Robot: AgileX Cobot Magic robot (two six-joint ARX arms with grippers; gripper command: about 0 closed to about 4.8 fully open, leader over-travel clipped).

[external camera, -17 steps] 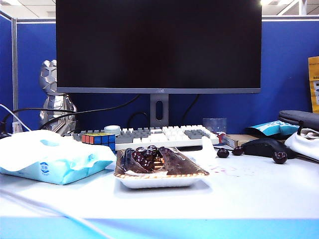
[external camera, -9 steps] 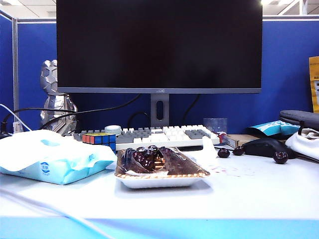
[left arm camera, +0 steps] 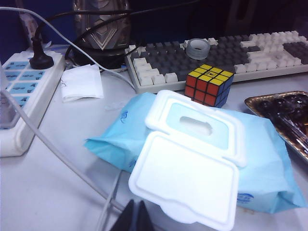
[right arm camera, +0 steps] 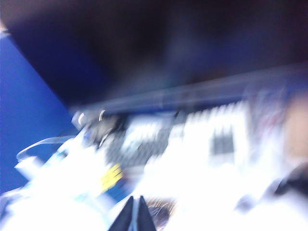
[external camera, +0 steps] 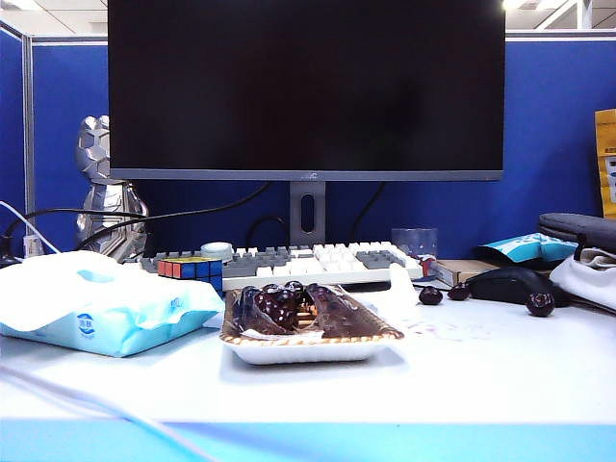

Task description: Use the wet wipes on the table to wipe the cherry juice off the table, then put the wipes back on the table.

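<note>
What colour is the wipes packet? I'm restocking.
Light blue packet with white flap, clearest in the left wrist view.

I am working at an office cubicle: blue partition walls (external camera: 539, 135) close in a white desk (external camera: 481, 375) with a light-blue front edge. A wide dark monitor (external camera: 306, 87) stands on its stand over a white-and-grey keyboard (external camera: 308, 260), with a black mouse (external camera: 515, 284) to the right. A power strip (left arm camera: 19, 96) with trailing cables, a Rubik's cube (left arm camera: 208, 84) and a silver figurine (external camera: 108, 188) complete the desk clutter.
</note>
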